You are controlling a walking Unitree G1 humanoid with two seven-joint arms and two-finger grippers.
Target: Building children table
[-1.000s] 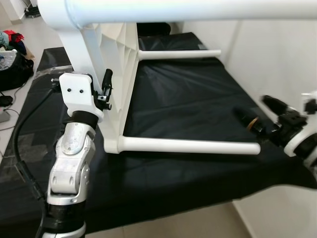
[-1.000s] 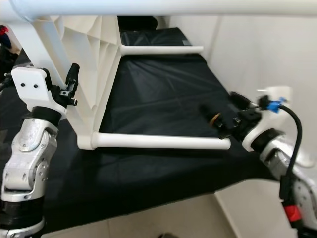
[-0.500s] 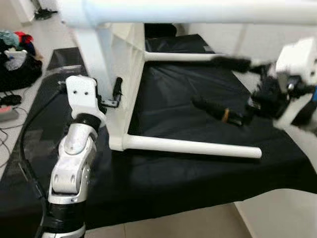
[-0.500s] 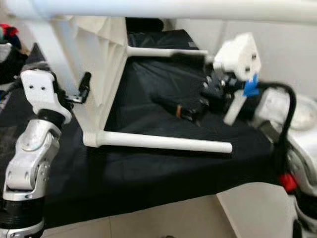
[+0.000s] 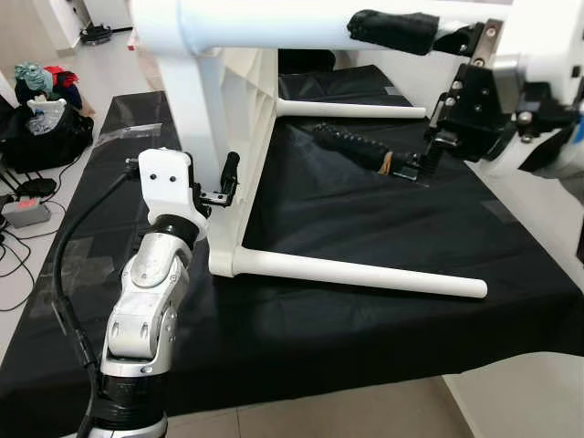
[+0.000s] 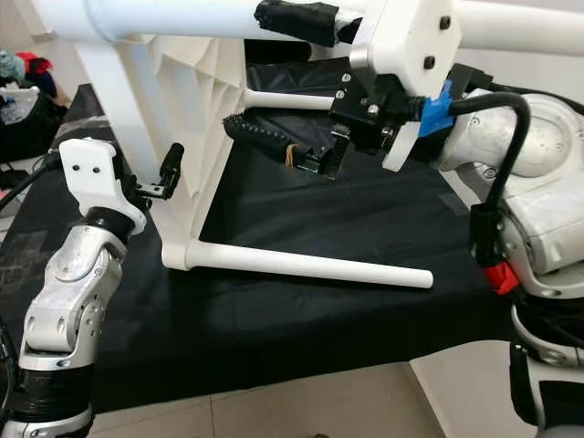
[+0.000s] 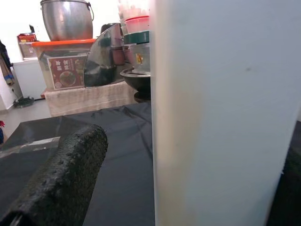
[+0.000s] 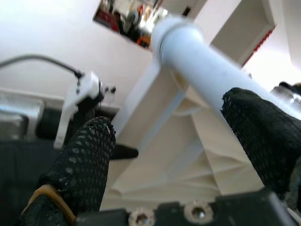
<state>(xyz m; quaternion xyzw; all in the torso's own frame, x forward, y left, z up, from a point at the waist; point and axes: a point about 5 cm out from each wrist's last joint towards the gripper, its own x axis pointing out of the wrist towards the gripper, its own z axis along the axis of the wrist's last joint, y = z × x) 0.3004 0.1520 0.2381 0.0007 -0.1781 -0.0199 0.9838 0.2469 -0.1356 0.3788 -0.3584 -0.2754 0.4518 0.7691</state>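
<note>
The white children's table (image 5: 239, 109) lies on its side on a black cloth (image 5: 365, 319). One leg (image 5: 274, 20) runs across the top of the head views, another leg (image 5: 365, 274) lies near the front, and a third (image 5: 351, 109) at the back. My right gripper (image 5: 339, 78) is open near the top leg, one finger (image 5: 392, 29) in front of it and the other finger (image 5: 356, 148) well below. My left gripper (image 5: 235, 173) is open around the table's upright corner post (image 7: 221, 117); one finger (image 7: 61, 174) stands a little apart from it.
Bags and clothes (image 5: 36, 100) and a power strip (image 5: 23, 212) lie on the floor to the left. A white wall (image 5: 538, 228) stands close on the right. The cloth's front edge (image 5: 301, 401) is near me. Pots and containers (image 7: 66, 19) stand beyond the table.
My right arm swung up from low at the front right to the top leg, and its fingers are now near it. The left gripper stayed at the corner post. The camera shifted.
</note>
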